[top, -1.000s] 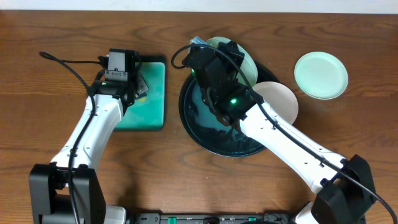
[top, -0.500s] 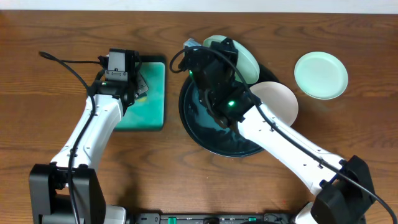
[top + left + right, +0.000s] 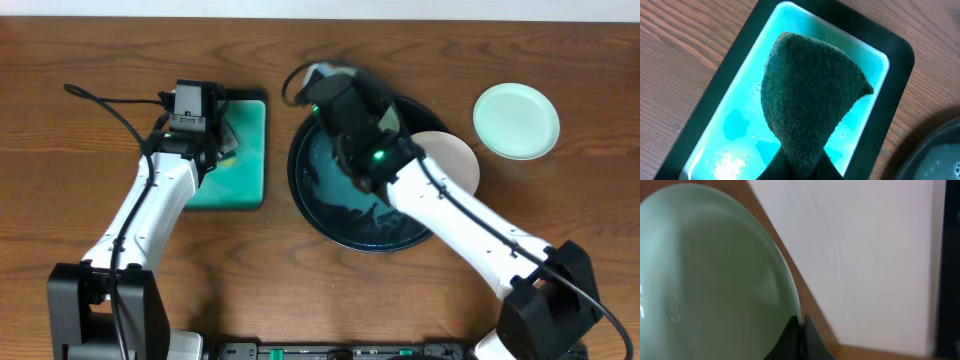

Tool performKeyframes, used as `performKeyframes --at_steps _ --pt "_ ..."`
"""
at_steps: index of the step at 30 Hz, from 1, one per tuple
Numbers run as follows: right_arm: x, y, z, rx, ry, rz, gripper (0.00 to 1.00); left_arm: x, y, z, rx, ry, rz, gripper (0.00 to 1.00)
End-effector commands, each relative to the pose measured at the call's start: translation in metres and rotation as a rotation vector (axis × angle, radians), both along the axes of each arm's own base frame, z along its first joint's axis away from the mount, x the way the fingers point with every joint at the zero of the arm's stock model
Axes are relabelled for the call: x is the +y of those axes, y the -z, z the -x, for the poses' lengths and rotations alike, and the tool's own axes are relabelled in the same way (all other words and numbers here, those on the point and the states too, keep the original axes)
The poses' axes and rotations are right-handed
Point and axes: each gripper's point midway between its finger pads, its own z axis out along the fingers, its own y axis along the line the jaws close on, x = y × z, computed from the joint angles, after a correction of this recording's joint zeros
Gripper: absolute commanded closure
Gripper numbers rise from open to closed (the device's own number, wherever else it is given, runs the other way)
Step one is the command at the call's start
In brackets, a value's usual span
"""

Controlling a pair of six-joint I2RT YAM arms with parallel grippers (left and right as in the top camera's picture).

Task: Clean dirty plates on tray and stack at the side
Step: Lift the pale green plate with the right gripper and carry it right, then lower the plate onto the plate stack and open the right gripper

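Observation:
My right gripper is shut on the rim of a pale mint-green plate, held tilted on edge above the back of the large dark tray. From overhead the arm hides most of that plate. A white plate leans on the tray's right rim. Another mint-green plate lies on the table to the right. My left gripper is shut on a dark green sponge, held over the green sponge tray.
Teal liquid pools in the sponge tray's bottom and wets the dark tray's floor. A black cable loops over the table at the far left. Bare wood surrounds both trays.
My right gripper has shifted the tilted mint-green plate, so the arm now hides more of it from overhead. The left arm and sponge have not moved.

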Motion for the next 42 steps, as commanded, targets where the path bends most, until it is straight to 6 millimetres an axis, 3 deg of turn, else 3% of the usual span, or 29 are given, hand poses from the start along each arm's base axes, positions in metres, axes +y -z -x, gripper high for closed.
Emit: performKeyframes --at_steps 1,6,10,16,19,24,33,37,42 --pt "-0.029 0.007 -0.019 -0.016 0.143 -0.277 0.99 0.006 0.003 0.001 0.009 -0.01 -0.021 0.93" --pt "-0.055 0.04 -0.034 0.18 0.186 -0.712 0.99 0.006 0.003 0.002 0.009 -0.01 -0.021 0.93" --pt "-0.095 0.043 -0.047 0.294 0.251 -1.103 0.99 0.006 0.003 0.002 0.009 -0.01 -0.021 0.93" --pt "-0.221 0.053 -0.052 0.231 0.607 -1.43 0.99 0.006 0.003 0.001 0.009 -0.01 -0.021 0.93" --pt "-0.279 0.063 -0.042 0.165 0.765 -1.493 0.99 0.006 0.003 0.001 0.009 -0.01 -0.02 0.93" --pt "-0.36 0.089 -0.015 0.021 1.041 -1.524 0.99 0.006 0.003 0.001 0.009 -0.01 -0.02 0.93" --pt "-0.406 0.135 0.018 -0.132 1.218 -1.396 0.99 0.005 0.002 -0.001 -0.002 -0.011 -0.019 0.93" --pt "-0.407 0.152 0.024 -0.166 1.211 -1.392 0.99 0.005 0.002 -0.001 -0.002 -0.011 -0.019 0.93" --pt "-0.408 0.158 0.026 -0.164 1.207 -1.375 0.99 0.005 0.002 -0.001 -0.002 -0.01 -0.019 0.93"
